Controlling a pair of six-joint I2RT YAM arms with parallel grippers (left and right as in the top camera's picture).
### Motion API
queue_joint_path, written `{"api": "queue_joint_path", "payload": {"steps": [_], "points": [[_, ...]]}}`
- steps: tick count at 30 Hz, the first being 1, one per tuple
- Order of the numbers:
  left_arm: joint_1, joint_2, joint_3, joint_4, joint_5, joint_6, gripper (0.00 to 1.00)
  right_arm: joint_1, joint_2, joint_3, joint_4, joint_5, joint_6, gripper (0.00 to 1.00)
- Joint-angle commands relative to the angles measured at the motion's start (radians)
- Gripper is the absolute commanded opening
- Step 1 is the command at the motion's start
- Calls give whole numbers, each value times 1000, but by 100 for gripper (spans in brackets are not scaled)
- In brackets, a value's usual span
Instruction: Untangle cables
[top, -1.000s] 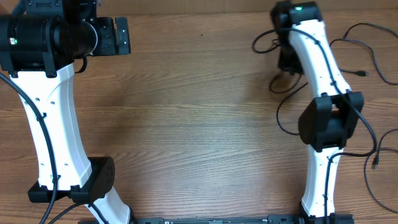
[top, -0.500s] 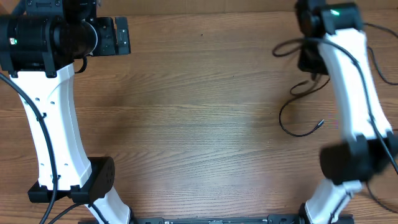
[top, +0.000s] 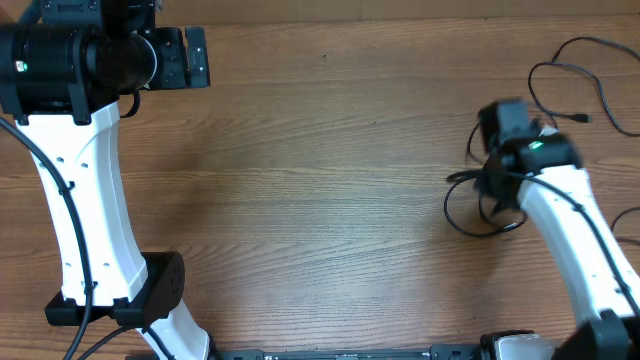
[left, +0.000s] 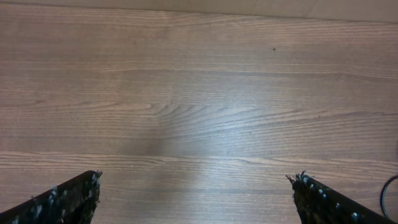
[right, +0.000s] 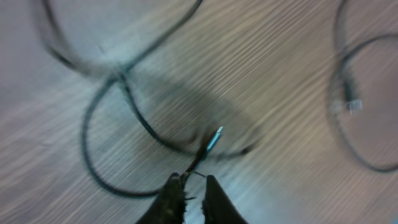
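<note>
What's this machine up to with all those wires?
A two-armed robot is untangling thin black cables on a wooden table. The right pincer seems to pinch one cord near its silver-tipped plug, over the loose loops at the right. The left pincer hangs wide open over bare wood, holding nothing.

Blur smears the cables (right: 119, 78) in the right wrist view, so whether the right gripper (right: 191, 179) grips one is unclear. Overhead, loops leave the frame at the table's (top: 330, 200) right edge.
</note>
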Motion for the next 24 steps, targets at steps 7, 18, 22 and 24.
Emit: {"api": "queue_joint_path", "payload": {"steps": [7,18,22,24], "points": [[3,8,-4,2,8,12,99,-40,-3,-238,258,-49,37,70],[3,8,-4,2,8,12,100,-38,-39,-109,24,-186,6,91],[3,8,-4,2,8,12,100,-37,-61,-110,-47,-224,53,91],[3,8,-4,2,8,12,100,-29,-67,-111,-52,-224,39,92]]}}
